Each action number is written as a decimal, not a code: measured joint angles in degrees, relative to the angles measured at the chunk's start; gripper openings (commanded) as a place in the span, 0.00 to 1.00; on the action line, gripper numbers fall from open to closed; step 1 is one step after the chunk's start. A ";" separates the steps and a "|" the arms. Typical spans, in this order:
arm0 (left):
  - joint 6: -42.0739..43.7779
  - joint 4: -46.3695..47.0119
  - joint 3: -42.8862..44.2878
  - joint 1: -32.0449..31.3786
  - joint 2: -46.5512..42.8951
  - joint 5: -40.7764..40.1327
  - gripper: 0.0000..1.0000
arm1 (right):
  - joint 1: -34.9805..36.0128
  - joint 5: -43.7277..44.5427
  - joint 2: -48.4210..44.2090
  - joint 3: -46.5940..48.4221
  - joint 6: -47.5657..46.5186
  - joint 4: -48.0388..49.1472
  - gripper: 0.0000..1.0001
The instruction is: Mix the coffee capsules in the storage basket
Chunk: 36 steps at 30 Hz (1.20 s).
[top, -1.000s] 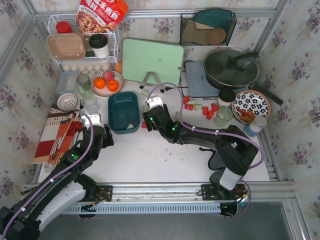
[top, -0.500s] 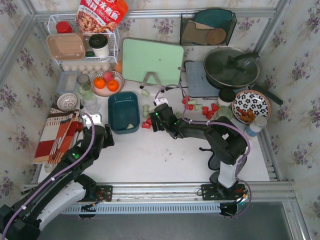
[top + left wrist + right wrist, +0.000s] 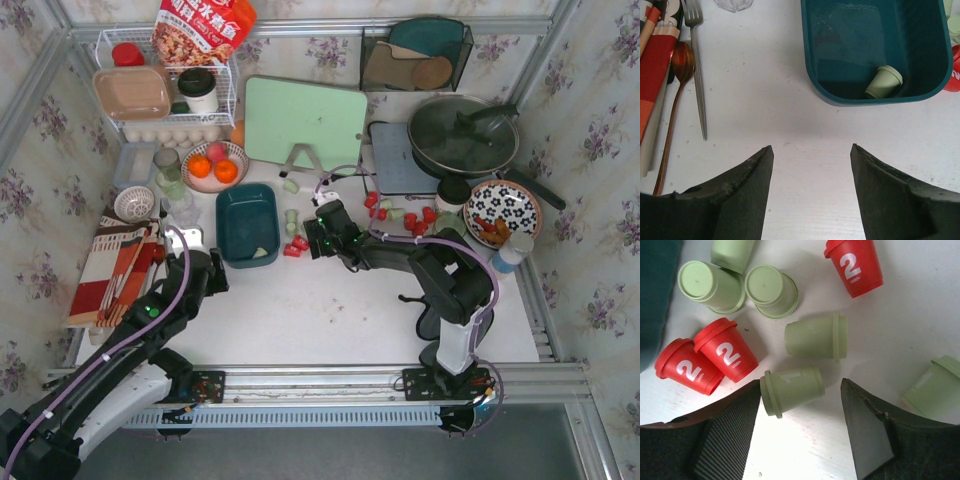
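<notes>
Two wide, empty grippers: my left gripper idles, my right gripper frames a green capsule; closing could pinch the neighbouring green capsule too.

Black arms, lilac cables

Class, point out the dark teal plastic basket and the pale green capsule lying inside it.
dark teal plastic basket (image 3: 855, 45): left wrist view, bare floor.
pale green capsule (image 3: 883, 83): left wrist view, middle of its side wall.

Table with basket, scattered capsules
</notes>
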 measured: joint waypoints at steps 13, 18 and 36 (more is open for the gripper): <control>0.04 0.09 0.00 0.00 0.66 0.02 0.66 | -0.76 -3.78 0.76 0.55 -0.22 -0.63 0.40; 0.04 0.42 0.00 0.00 0.66 0.04 0.66 | -0.17 -3.74 -3.41 1.05 -0.20 -2.10 0.40; 0.04 0.48 0.15 0.00 -0.15 0.57 0.66 | 12.63 -3.98 10.78 26.14 -4.33 -3.17 0.57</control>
